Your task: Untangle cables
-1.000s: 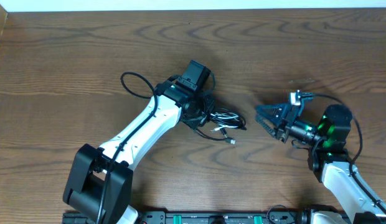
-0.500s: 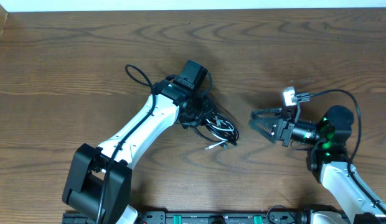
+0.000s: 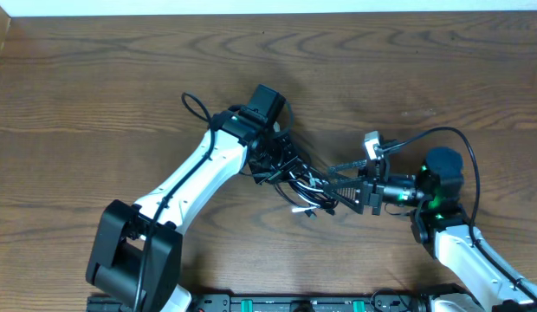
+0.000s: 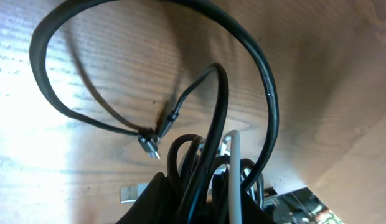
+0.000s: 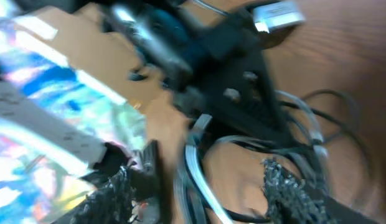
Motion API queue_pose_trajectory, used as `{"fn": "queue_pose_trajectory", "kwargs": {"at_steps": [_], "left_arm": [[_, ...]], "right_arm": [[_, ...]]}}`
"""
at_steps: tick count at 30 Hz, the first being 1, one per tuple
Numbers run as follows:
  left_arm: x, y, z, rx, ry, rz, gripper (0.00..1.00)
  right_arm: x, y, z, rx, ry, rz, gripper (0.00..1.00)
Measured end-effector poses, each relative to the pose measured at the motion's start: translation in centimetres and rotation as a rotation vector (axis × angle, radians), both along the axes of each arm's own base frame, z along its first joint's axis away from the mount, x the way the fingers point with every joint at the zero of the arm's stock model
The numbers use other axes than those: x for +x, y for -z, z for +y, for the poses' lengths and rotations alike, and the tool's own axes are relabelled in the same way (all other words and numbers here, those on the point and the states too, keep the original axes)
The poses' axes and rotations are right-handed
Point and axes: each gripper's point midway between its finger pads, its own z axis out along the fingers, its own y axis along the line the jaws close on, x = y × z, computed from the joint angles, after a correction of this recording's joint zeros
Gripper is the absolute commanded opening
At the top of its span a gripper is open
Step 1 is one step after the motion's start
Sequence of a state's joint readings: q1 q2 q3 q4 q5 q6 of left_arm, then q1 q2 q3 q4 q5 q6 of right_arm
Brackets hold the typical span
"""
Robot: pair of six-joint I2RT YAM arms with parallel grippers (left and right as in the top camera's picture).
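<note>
A tangle of thin black and white cables [image 3: 299, 180] lies at mid-table. My left gripper [image 3: 270, 158] is shut on the bundle's left part; the left wrist view shows black strands [image 4: 199, 165] and one white strand [image 4: 234, 168] pinched between the jaws, with a black loop [image 4: 149, 56] and a small plug [image 4: 150, 147] hanging out. My right gripper [image 3: 339, 189] is open at the bundle's right edge. In the blurred right wrist view its fingers [image 5: 289, 186] straddle pale cable loops [image 5: 196, 168].
The thick black robot wire [image 3: 196, 111] loops beside the left arm. The right arm's wire [image 3: 450, 147] arcs over its wrist. The wood table's far edge [image 3: 268, 14] meets a white strip.
The right gripper has moved left from about mid-right of the table up to the cable bundle. The left gripper has shifted slightly, and the bundle is still about where it was.
</note>
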State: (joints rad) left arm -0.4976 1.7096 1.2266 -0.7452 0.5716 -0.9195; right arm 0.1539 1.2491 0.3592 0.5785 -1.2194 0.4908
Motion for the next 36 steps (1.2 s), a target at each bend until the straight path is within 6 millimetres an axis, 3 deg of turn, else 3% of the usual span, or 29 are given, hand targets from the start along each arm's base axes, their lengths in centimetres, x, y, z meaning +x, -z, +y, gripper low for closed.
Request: {"fn": "queue_pose_trajectory", "kwargs": {"at_steps": [4,9,14,19,23,29,32,36], "left_arm": [[0.5,-0.1,0.9,-0.007,-0.034,0.017,0.07],[0.9,0.0,2.2,0.000,-0.072,0.041,0.08],[0.8,0.1,2.5,0.011,-0.085,0.056,0.08],[0.5,0.6,3.4,0.064,-0.131,0.087,0.08],[0.3,1.0,4.2,0.104,-0.166,0.107,0.07],[-1.6,1.3,6.2,0.173,-0.188,0.208,0.08],[-1.9,0.7,7.5,0.194,-0.199,0.246,0.08],[-0.9,-0.9,8.2,0.185,-0.207,0.226,0.08]], "right_arm": [[1.7,1.3,-0.6,-0.064,0.105,-0.019,0.71],[4.6,1.3,-1.3,-0.163,0.209,0.014,0.72],[7.4,-0.1,-3.6,-0.426,0.320,0.072,0.78],[8.2,-4.1,-6.0,-0.636,0.370,-0.001,0.86],[6.5,-6.1,-5.5,-0.687,0.288,-0.069,0.95],[1.0,-4.6,-1.3,-0.756,0.019,-0.121,0.99],[-0.6,-4.0,0.4,-0.806,-0.055,-0.170,0.99],[-1.8,-3.7,2.3,-0.867,-0.099,-0.257,0.99]]}}
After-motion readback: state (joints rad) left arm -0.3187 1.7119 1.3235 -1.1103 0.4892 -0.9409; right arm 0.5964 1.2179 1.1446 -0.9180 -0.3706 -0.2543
